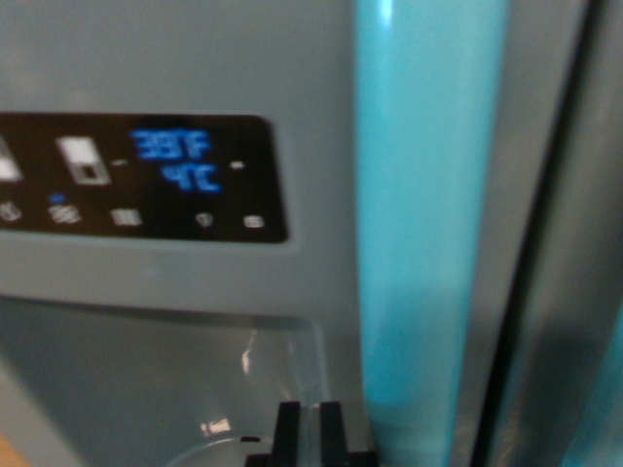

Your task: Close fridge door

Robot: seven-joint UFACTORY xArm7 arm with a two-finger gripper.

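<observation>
Wrist view only, blurry. Gripper (310, 433) sits at the bottom edge, below and right of the control panel (136, 177). Its two black fingertips (288, 428) stand nearly together with a thin slit between them, nothing held.

Fridge door (175, 68) fills the frame. A turquoise handle (428, 233) runs vertically just right of the panel, and the dark door seam (545, 243) lies right of the handle.

Risks: fingertips are close to the dispenser recess (146, 379) under the panel, so a push there could snag or slip. Pressing the panel could trigger buttons. Can't tell if the door is fully seated.

Count: one panel, two handles, one seam, one gripper.
</observation>
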